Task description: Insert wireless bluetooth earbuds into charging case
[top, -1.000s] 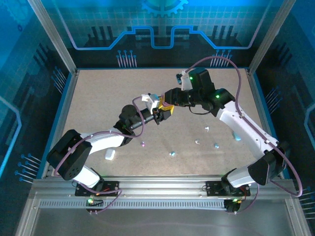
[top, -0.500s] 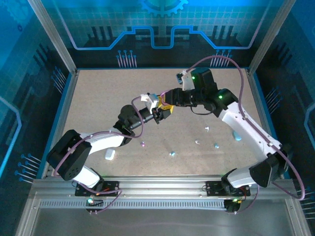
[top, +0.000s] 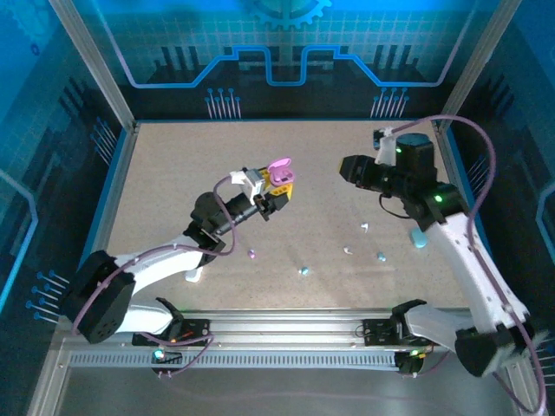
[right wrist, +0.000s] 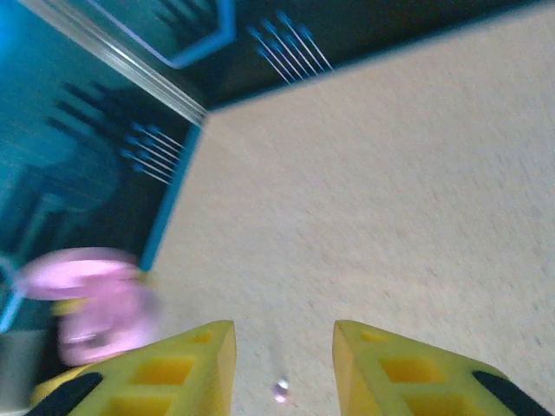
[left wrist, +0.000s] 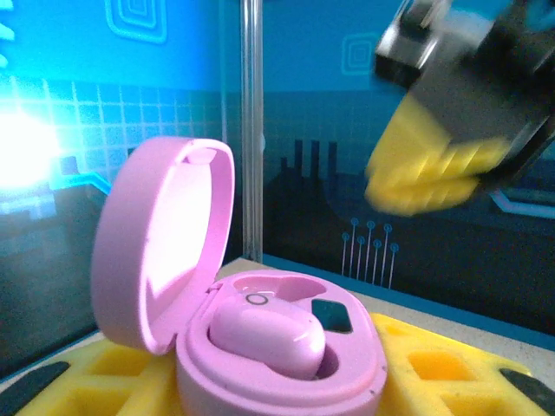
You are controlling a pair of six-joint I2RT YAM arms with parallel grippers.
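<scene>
My left gripper (top: 276, 191) is shut on a pink charging case (top: 279, 176) and holds it above the table's middle, lid up. In the left wrist view the open case (left wrist: 286, 373) sits between the yellow fingers (left wrist: 438, 368) with one pink earbud (left wrist: 264, 334) seated in it; the slot behind that bud looks empty. My right gripper (top: 348, 166) hangs open and empty to the case's right. Its jaws (right wrist: 284, 347) frame a tiny purple earbud (right wrist: 280, 390) on the table. More earbuds lie loose: purple (top: 251, 254), light blue (top: 303, 270), white (top: 364, 228).
A white case (top: 193, 274) lies near the left arm and a light blue case (top: 419, 240) near the right arm. Another white bud (top: 348, 250) and a blue one (top: 380, 256) lie at front right. Blue walls ring the table (top: 173, 173).
My right gripper has pulled away from the pink case to the right and opened. The left gripper, still holding the case, has shifted slightly left, and the open lid is now uncovered.
</scene>
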